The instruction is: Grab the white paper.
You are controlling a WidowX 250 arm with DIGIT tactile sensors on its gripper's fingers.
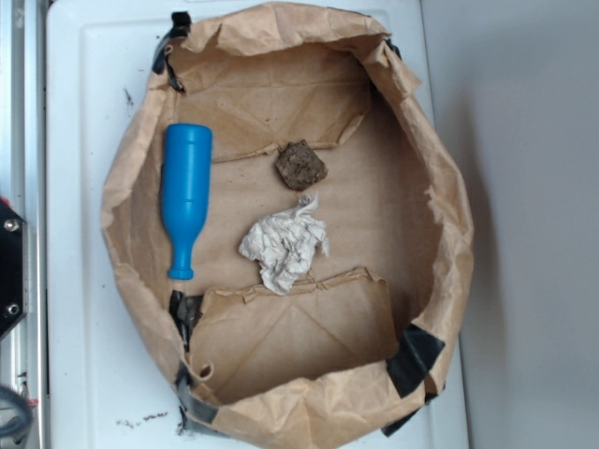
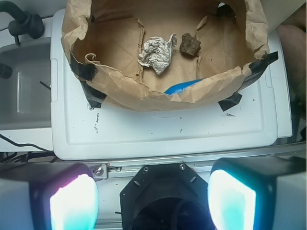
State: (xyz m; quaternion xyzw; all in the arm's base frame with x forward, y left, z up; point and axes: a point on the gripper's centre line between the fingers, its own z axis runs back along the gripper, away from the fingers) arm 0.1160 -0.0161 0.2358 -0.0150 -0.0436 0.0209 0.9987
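While lying loose on the floor of the large brown paper bag (image 1: 440, 234), the crumpled off-white paper wad (image 1: 284, 245) sits approx. mid-bag in the exterior view, wrinkled w/ greyish creases, nothing gripping it. Small dark brown rocky lump (image 1: 300, 165) lies just beyond the wad, close but apart. Blue plastic bottle (image 1: 185, 196) lies on its side to the wad's left, near the bag wall, neck pointing toward the lower edge of that view. Bag rim rolled down, patched w/ black tape strips (image 1: 415, 357) at the corners; bag rests on a white plastic lid-like surface (image 1: 80, 187). Wrist view: gripper (image 2: 153, 201) at the near edge, well apart from bag & wad; its two pale glowing fingers (image 2: 74, 203) spread wide, nothing between them. Same view shows the wad mid-bag, lump just to its right, bottle mostly hidden behind the near bag wall.
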